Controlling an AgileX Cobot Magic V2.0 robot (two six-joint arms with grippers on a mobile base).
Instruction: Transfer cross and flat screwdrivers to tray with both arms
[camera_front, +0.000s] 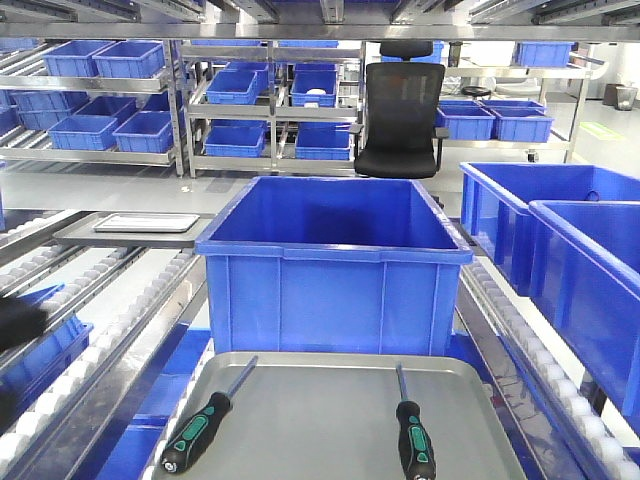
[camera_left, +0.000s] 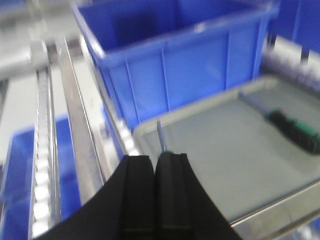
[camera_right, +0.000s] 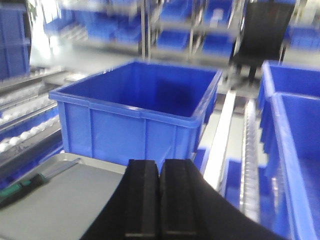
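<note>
Two screwdrivers with black-and-green handles lie on the grey metal tray (camera_front: 330, 400): one at the left (camera_front: 197, 428), one at the right (camera_front: 412, 440), shafts pointing away from me. In the left wrist view my left gripper (camera_left: 154, 161) is shut and empty above the tray's (camera_left: 235, 165) left edge. The left screwdriver's shaft (camera_left: 160, 135) shows just past its fingertips, the handle hidden behind them; the right screwdriver (camera_left: 292, 130) lies further right. My right gripper (camera_right: 160, 166) is shut and empty over the tray's (camera_right: 65, 205) right side, with one screwdriver (camera_right: 22, 186) at the far left.
A large open blue bin (camera_front: 335, 260) stands right behind the tray. More blue bins (camera_front: 560, 240) stand at the right and one at the lower left (camera_front: 40, 350). Roller rails (camera_front: 120, 320) run along both sides. A small tray (camera_front: 145, 223), shelves and an office chair (camera_front: 400, 110) are behind.
</note>
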